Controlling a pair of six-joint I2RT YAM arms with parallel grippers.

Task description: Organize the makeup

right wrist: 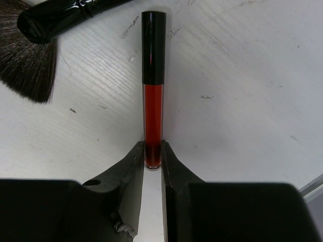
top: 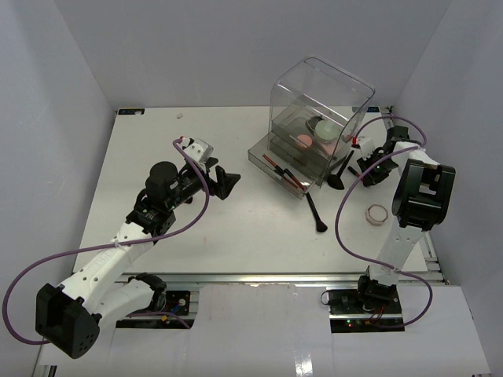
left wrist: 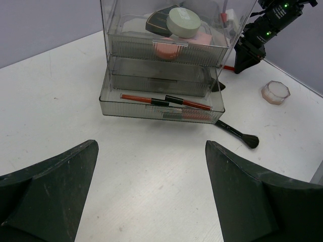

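My right gripper (right wrist: 153, 151) is shut on the clear end of a slim red tube with a black cap (right wrist: 153, 75), held low over the table to the right of the drawer box (top: 318, 118). In the top view that gripper (top: 363, 165) sits beside a black brush (top: 338, 177). The open bottom drawer (left wrist: 161, 103) holds red and black pencils (left wrist: 166, 101). The top drawer holds a pale green compact (left wrist: 184, 20), a pink compact (left wrist: 166, 48) and a dark compact (left wrist: 160, 22). Another black brush (top: 316, 214) lies in front of the box. My left gripper (left wrist: 151, 196) is open and empty.
A small pink-rimmed jar (top: 376, 213) stands on the table at the right, also in the left wrist view (left wrist: 275, 92). A brush's bristles (right wrist: 28, 68) lie left of the held tube. The side walls stand close on the right.
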